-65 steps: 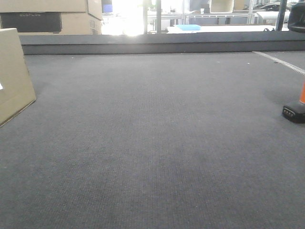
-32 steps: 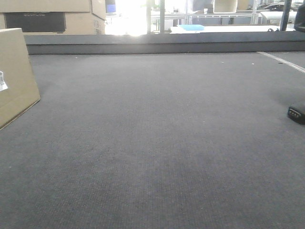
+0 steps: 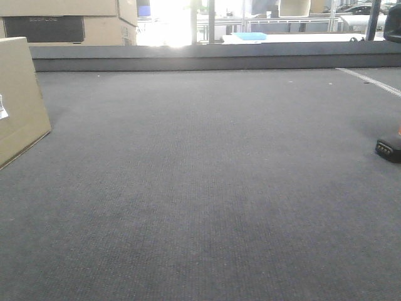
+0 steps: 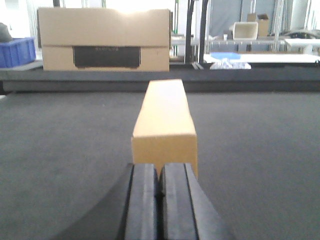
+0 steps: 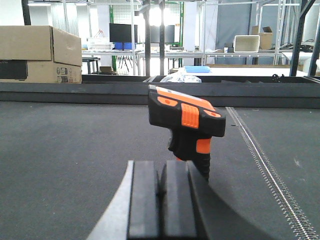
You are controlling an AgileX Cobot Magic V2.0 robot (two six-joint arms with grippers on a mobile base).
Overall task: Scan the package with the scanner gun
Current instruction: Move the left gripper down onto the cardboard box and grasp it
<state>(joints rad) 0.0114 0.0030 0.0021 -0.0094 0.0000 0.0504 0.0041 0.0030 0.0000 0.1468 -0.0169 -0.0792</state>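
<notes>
Package: tan cardboard box (image 3: pixel 19 94) standing on the dark grey mat (image 3: pixel 207 188), cut off by the left edge of the front view; a scrap of white label (image 3: pixel 2 106) shows on its broad face; in the left wrist view it is seen end-on, its narrow top running away from the camera

Left claw (image 4: pixel 160 172): just short of the package's near end and in line with it; black pads pressed together along one seam, nothing between them; whether the tips touch the cardboard I cannot tell

Scanner gun (image 5: pixel 187 120): well apart from the package, on the far side of the mat from it; its black base, a sliver of orange handle and part of its black head show at the right edge of the front view; upright in the right wrist view, black head with orange patches, orange on the handle

Right claw (image 5: pixel 161 172): over by the scanner gun, so well away from the package; pads closed on each other, holding nothing; the handle stands just beyond the right-hand pad

Larger cardboard box (image 4: pixel 105 40): behind the package, past a raised dark ledge (image 3: pixel 213 56); black panel on its front

Blue crate (image 4: pixel 17 50): beyond the package, beside the larger box's left end

Pale line (image 3: pixel 369 80): across the mat from the package, near the scanner gun
</notes>
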